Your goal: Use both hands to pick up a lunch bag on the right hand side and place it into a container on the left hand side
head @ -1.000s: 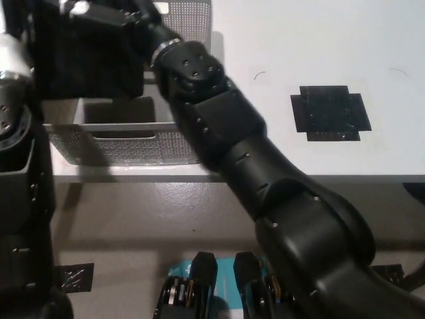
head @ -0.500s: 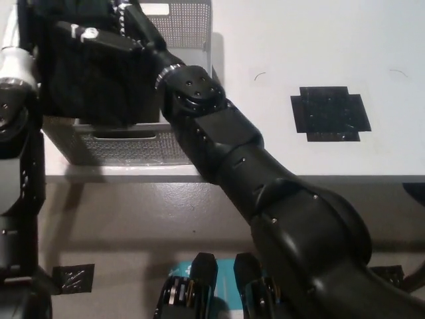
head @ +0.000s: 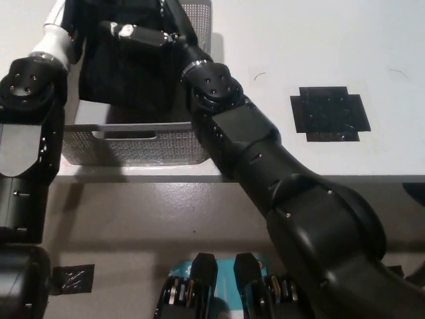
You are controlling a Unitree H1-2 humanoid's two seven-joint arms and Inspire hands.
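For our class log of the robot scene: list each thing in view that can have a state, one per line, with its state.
lunch bag: black, held over the container, its base hidden behind the near wall.
container: grey mesh, upright on the table's near edge.
right hand: at the bag's right side.
left hand: at the bag's left side, mostly hidden.
black floor-style marker: flat on table, bare.

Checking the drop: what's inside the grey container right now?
The black lunch bag sits over the grey container, between both arms. The container's floor and the bag's bottom are hidden, so contact is unclear.
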